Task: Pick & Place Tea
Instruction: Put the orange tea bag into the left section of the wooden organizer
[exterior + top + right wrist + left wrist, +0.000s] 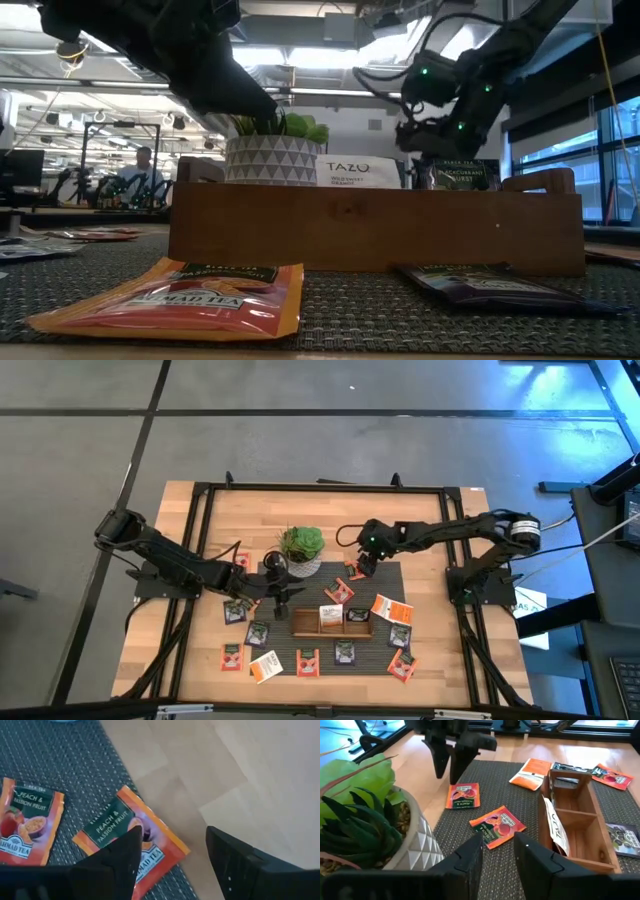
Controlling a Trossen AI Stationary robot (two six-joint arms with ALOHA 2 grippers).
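right gripper (364, 565) | your fingers wide, empty | peach sachet (131, 840) at mat edge, centre-right of high view, under your left finger, long axis diagonal | left gripper (281, 592) half-open, empty, farther.

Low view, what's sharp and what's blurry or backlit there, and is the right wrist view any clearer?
Low view: the orange tea sachet up front is soft, the arms are dark silhouettes against bright ceiling lights. Right wrist view: sachet print readable, end effector blurred.
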